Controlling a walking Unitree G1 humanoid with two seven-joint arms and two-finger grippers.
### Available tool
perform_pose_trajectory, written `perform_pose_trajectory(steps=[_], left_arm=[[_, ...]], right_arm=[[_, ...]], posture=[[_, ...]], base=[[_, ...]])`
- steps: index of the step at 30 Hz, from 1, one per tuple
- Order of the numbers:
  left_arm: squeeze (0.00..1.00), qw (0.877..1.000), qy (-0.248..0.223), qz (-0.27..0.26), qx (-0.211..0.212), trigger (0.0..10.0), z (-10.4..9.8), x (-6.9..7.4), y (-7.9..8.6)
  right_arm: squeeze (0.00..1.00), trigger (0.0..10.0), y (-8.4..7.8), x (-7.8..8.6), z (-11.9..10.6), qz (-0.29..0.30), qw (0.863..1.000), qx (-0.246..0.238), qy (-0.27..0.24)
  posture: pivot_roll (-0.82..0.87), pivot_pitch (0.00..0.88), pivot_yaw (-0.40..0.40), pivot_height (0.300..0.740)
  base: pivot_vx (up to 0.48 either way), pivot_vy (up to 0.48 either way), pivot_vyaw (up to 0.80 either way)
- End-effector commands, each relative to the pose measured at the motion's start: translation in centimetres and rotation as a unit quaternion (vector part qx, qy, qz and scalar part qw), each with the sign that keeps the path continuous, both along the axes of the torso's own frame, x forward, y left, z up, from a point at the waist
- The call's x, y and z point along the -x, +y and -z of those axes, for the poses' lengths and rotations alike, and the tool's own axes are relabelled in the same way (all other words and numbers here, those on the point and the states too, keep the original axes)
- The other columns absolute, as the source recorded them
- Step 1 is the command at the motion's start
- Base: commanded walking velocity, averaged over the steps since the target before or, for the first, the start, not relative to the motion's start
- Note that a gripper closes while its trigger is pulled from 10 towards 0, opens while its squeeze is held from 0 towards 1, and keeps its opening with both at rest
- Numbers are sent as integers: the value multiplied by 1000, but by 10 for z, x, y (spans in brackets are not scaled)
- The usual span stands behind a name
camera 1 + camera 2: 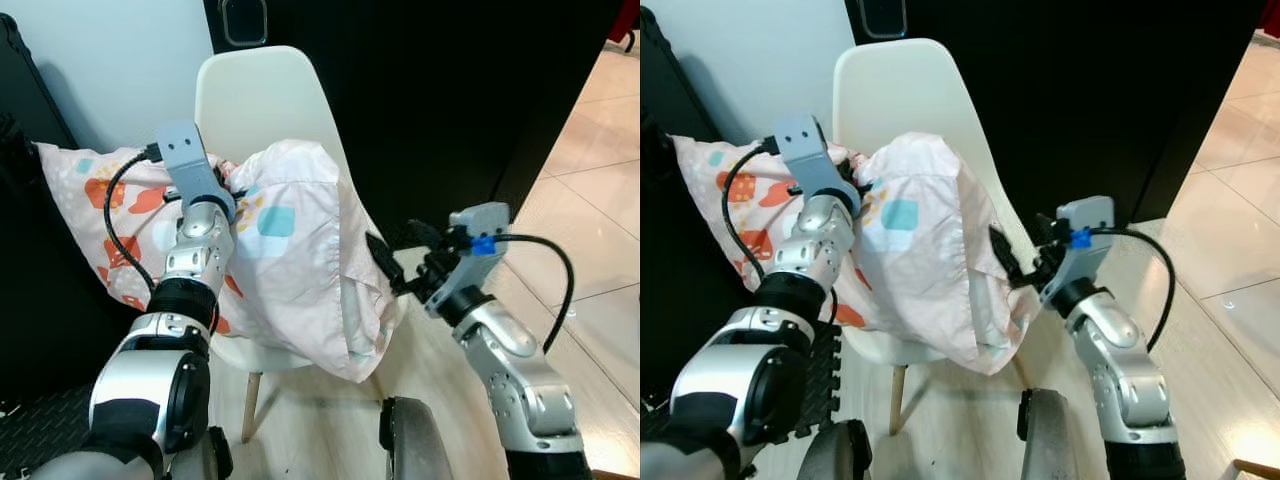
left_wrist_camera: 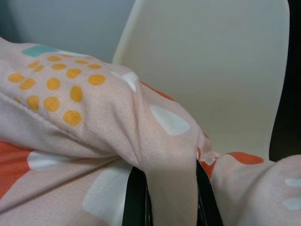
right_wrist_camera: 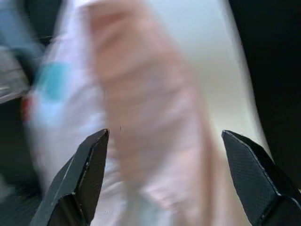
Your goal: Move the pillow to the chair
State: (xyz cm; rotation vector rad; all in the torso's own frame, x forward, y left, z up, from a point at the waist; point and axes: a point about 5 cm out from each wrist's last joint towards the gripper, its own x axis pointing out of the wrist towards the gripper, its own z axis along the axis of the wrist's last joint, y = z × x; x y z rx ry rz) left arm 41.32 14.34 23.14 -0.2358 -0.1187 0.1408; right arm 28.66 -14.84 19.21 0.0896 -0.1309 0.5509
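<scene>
Landmark: white chair (image 1: 270, 100), backed against a dark wall panel (image 1: 450, 90), pale wall (image 1: 110, 60) to its left.

Left of the chair: a black case or furniture edge (image 1: 30, 90); the pillow's far end sticks out past the seat toward it.

On the chair: pillow (image 1: 300, 270), pink cover with orange, teal and white patches, lying across the seat, leaning on the backrest, one corner drooping over the seat's front-right edge.

Left gripper (image 2: 164, 197) is at the pillow's upper middle, in front of the backrest. Jaws pinched on a fold of the cover; fabric bunched between the black fingers (image 2: 136, 197).

Right of the chair: right gripper (image 1: 385, 262) is just beside the pillow's drooping corner, jaws wide apart, nothing between them. Wrist view is motion-blurred; whether a fingertip touches the fabric can't be told.

Wood floor (image 1: 330, 420) under the chair, tile (image 1: 590, 200) farther right.
</scene>
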Motion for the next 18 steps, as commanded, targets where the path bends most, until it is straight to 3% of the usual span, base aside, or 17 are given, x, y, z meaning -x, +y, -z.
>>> perform_pose_trajectory(steps=[1,8,9,11,13,18], left_arm=[[0,1000,23,13,-9,10000,13,0,-5],[0,1000,17,21,-9,10000,11,0,-8],[0,1000,12,25,-8,10000,9,0,-10],[0,999,9,31,-6,10000,8,0,-11],[0,999,9,45,1,10000,7,-1,-14],[0,998,9,63,5,10000,7,-1,-17]], right_arm=[[0,10000,12,10,-2,-63,998,-7,-3],[0,10000,16,15,1,-92,995,38,-7],[1000,10000,17,11,2,-81,995,59,-11],[1000,10000,20,6,4,-67,995,79,-14],[1000,10000,36,2,13,-77,984,157,-22],[1000,10000,52,-2,21,-80,971,221,-31]], posture=[[-114,78,47,495],[-111,78,47,495],[-110,78,47,495],[-110,82,47,495],[-102,87,50,495],[-100,90,50,495]], base=[[0,0,0],[0,0,0],[0,0,0],[0,0,0],[0,0,0],[0,0,0]])
